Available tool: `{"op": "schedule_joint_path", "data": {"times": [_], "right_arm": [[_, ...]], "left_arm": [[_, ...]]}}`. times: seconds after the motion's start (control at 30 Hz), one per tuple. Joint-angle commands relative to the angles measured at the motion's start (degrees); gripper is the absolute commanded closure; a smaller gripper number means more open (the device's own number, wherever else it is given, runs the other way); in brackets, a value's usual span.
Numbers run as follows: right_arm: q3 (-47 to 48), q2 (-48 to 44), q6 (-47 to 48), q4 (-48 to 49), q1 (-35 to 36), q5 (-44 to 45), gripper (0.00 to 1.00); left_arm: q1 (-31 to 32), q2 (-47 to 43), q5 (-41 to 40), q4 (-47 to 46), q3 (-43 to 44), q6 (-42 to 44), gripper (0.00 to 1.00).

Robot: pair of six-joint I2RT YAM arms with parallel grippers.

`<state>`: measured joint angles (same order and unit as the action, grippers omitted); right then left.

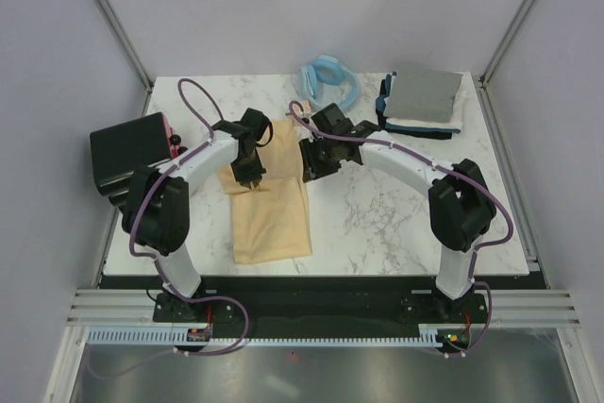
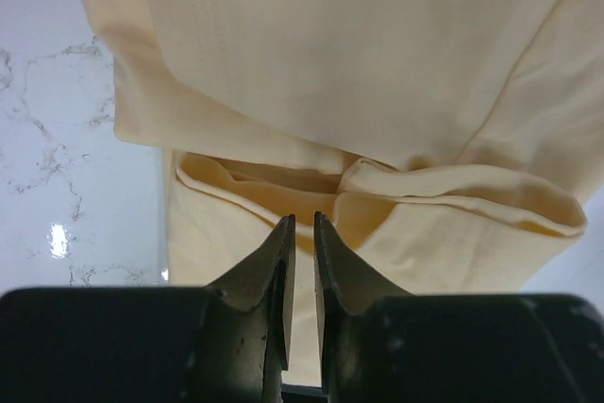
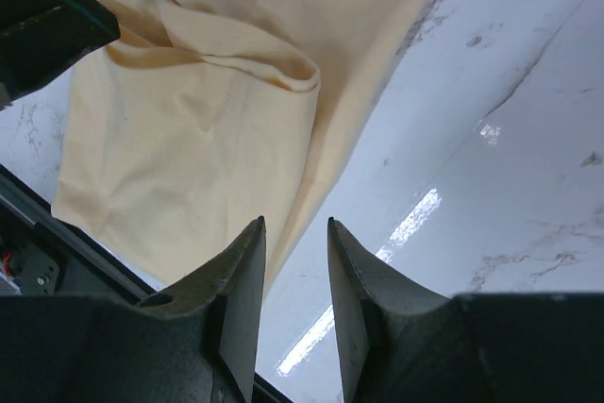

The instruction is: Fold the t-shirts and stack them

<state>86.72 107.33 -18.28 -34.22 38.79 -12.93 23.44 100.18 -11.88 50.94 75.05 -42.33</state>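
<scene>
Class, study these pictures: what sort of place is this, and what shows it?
Probably a robotics lab booth: left arm and right arm bolted at a marble-look table, plain panel walls, metal rail in front.

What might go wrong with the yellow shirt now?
The folded-over flap of the yellow shirt looks puffy and loose. The left tool is shut but not holding it, so it may flop back.
The right tool hangs open at the shirt's side edge; it might pinch only one layer and pull the fold crooked.
The blue ring lies close to the folded stack, so it may get bumped.
</scene>
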Motion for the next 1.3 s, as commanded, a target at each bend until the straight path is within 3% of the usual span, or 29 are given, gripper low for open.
{"op": "schedule_joint_path", "data": {"times": [0.0, 0.2, 0.37, 0.9, 1.27], "right_arm": [[-1.8, -2.4, -2.4, 2.6, 0.1, -7.6, 0.6], [-2.3, -2.5, -3.7, 3.9, 3.7, -11.5, 0.61], [-2.2, -2.5, -6.1, 4.2, 5.9, -14.5, 0.6], [-14.0, 2.4, -13.3, 12.7, 13.6, -9.2, 0.61], [-12.9, 7.2, -9.5, 4.4, 14.5, -11.1, 0.64]], "left_arm": [[-0.1, 3.2, 0.1, 2.7, 1.5, 0.1, 0.8], [-0.8, 2.9, -2.9, 3.2, 1.9, -1.4, 0.79], [-3.9, 5.9, -3.3, 3.1, 7.6, 1.3, 0.79], [-7.1, 30.4, 1.9, 7.2, 33.4, 4.7, 0.79], [-7.3, 35.3, 6.6, 8.7, 40.1, 7.2, 0.79]]}}
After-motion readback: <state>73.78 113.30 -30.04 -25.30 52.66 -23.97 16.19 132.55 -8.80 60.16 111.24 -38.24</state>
